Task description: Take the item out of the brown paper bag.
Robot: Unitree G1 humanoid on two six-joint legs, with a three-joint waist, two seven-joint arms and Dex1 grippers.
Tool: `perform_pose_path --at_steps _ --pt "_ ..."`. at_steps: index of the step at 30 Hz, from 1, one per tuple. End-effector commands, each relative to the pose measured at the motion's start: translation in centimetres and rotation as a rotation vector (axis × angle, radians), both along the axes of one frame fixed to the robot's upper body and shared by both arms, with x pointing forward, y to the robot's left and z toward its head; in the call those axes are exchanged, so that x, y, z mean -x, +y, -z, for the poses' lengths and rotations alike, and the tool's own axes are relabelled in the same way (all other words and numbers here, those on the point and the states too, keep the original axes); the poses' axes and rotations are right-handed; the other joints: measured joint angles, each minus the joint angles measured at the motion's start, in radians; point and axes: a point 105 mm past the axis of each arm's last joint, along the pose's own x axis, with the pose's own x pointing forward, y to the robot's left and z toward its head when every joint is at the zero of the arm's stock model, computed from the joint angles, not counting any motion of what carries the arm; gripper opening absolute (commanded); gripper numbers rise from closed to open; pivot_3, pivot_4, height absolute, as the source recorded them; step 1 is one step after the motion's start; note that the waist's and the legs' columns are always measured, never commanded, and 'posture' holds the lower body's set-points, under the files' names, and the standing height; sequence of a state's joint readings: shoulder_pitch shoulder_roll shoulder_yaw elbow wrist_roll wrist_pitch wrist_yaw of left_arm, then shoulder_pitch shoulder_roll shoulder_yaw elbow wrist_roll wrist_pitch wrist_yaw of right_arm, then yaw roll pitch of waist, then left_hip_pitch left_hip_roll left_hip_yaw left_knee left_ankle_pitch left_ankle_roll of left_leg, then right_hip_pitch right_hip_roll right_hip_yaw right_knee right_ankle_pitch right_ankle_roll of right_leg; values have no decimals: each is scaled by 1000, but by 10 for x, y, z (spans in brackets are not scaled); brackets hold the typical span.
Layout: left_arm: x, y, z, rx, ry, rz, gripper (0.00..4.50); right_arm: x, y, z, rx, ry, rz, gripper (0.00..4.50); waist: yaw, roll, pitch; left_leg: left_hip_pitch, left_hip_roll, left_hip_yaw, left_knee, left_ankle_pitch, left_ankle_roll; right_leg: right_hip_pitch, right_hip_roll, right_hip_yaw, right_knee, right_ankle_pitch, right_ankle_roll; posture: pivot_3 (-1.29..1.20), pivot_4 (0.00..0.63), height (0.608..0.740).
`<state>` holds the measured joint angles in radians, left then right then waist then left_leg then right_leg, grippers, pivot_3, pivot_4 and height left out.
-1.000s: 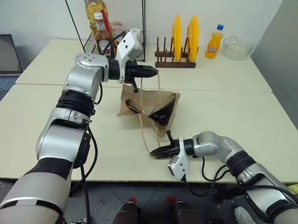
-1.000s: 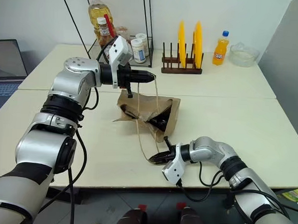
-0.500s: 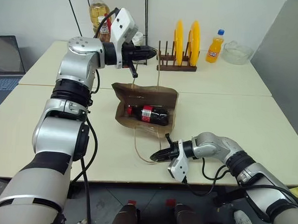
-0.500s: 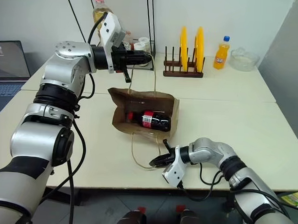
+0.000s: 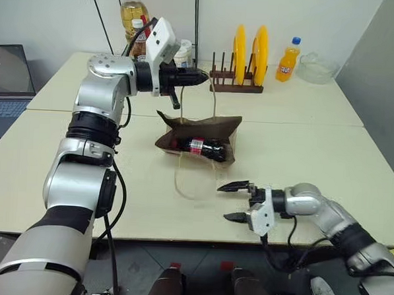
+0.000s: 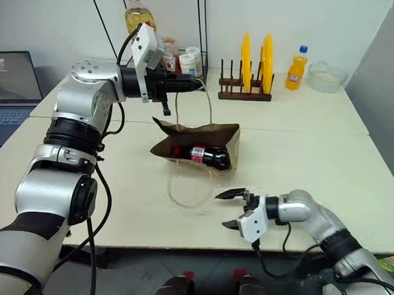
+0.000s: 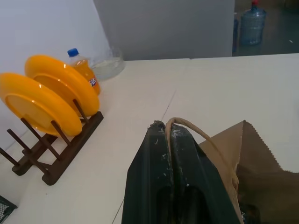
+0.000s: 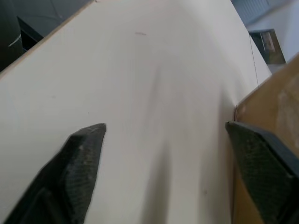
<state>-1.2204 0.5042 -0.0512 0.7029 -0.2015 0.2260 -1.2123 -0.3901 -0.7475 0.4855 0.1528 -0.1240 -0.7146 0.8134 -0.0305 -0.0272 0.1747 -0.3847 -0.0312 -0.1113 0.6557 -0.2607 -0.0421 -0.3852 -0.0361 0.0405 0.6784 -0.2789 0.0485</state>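
Since the earlier frames the right gripper has let go of the low handle loop and drawn back toward the lower right of the frame, its two fingers now spread wide with nothing between them. Over the same time the left gripper has stayed closed, pinching the upper handle of the brown paper bag and holding it up at the upper middle of the frame, arm stretched level. The bag stands upright at the centre of the table, mouth toward the camera. Inside it the item lies flat, red label showing. Bare tabletop lies between bag and right gripper.
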Motion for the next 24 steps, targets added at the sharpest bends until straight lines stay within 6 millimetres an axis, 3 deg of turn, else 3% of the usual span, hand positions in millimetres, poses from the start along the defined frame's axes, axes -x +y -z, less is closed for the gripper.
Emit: perform_pose_path --at_steps 1,5,9,11,14,17,22,24 --pt "12 -2 -20 24 -53 52 0 7 -7 -25 -91 3 85 4472 -2 0 0 -1 1 0 0 0 0 -1 0 0 1 0 0 0 150 740" --pt "16 -2 -23 30 -50 63 0 6 -23 -27 -174 161 284 4472 -5 -1 1 -2 2 2 0 0 0 -3 2 1 1 0 0 0 150 740" --pt "22 -4 -24 35 -36 98 0 -20 -25 -53 -310 216 429 4306 -9 0 2 -1 4 3 0 0 0 -3 3 1 2 0 0 0 150 740" --pt "27 -6 -25 34 -28 125 0 -34 -24 -68 -386 240 482 3869 -11 0 3 -1 5 3 0 0 0 -3 4 1 2 0 0 0 150 740" --pt "36 -9 -26 19 -12 168 0 -39 -8 -101 -519 307 453 2800 -9 1 4 -1 5 2 0 0 0 -3 4 1 2 0 0 0 150 740" --pt "40 -11 -26 14 -1 184 0 -34 4 -128 -635 446 396 1742 -8 1 5 -3 5 1 -1 0 0 -4 3 0 1 0 0 0 150 740" --pt "41 -10 -26 13 3 183 0 -11 26 -152 -727 797 239 38 -2 2 5 -5 4 -1 -1 0 0 -5 2 0 1 0 0 0 150 740" --pt "41 -11 -27 15 5 183 0 -5 39 -158 -730 872 180 12 -2 2 5 -5 4 -1 -1 0 0 -5 2 0 1 0 0 0 150 740"
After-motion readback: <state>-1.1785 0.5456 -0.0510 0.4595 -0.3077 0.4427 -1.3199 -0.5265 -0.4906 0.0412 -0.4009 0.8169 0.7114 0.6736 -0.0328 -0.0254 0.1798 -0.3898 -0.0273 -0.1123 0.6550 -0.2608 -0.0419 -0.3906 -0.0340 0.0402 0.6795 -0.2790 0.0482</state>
